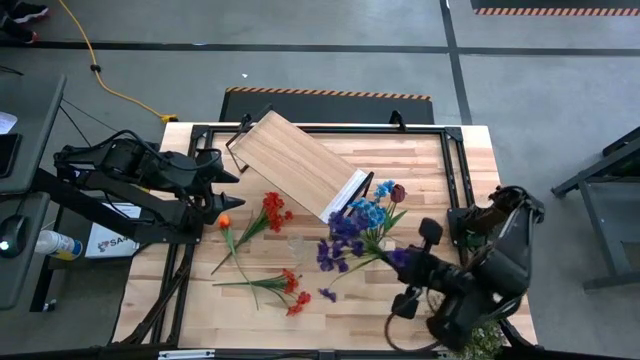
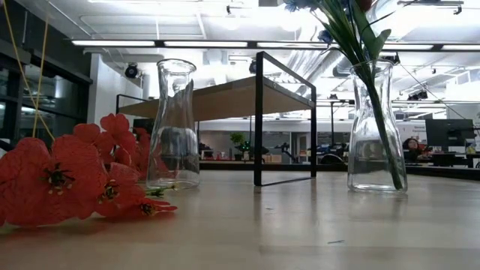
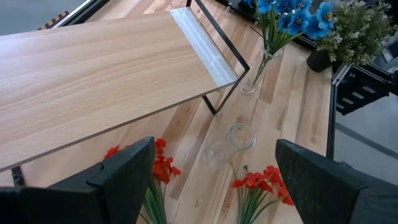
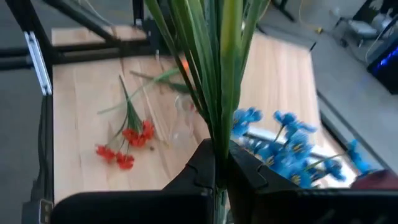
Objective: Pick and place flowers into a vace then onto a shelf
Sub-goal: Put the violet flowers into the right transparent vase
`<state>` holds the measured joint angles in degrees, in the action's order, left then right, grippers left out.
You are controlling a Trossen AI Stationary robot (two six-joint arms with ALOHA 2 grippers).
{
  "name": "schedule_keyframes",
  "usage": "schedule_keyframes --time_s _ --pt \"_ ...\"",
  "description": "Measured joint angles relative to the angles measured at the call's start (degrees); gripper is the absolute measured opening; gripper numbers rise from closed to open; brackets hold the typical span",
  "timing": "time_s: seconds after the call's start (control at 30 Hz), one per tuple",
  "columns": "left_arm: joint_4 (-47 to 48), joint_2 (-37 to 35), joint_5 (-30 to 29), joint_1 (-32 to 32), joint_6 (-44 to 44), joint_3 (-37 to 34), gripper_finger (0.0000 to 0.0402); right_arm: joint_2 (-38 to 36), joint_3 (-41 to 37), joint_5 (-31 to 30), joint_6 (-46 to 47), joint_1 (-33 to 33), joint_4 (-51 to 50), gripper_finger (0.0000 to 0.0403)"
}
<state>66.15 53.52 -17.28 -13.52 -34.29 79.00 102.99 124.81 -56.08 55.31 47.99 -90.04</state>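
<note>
My right gripper at the near right is shut on a bunch of purple flowers. A glass vase holding blue and dark red flowers stands by the shelf, a light wooden board on black frame ends. An empty glass vase stands near the table's middle. Red flowers and an orange one lie flat on the table. My left gripper hangs open over the left side, in front of the shelf's left end. My right gripper pinches the bunch's green stems between its two shut fingers. The fingers lie across the stems and slant down from the table's near right. The stems stand out beyond the fingers, with the purple heads toward the table's middle, above the tabletop.
A bushy pale green plant stands at the table's near right corner. A black frame runs around the tabletop. Bare wood lies along the near edge.
</note>
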Motion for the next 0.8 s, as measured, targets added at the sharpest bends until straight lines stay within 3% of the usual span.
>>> schedule_keyframes --time_s 0.8 --pt "-0.04 0.00 -0.28 -0.02 -0.70 0.00 0.0367 -14.68 -0.04 -27.02 -17.65 14.12 0.04 0.0007"
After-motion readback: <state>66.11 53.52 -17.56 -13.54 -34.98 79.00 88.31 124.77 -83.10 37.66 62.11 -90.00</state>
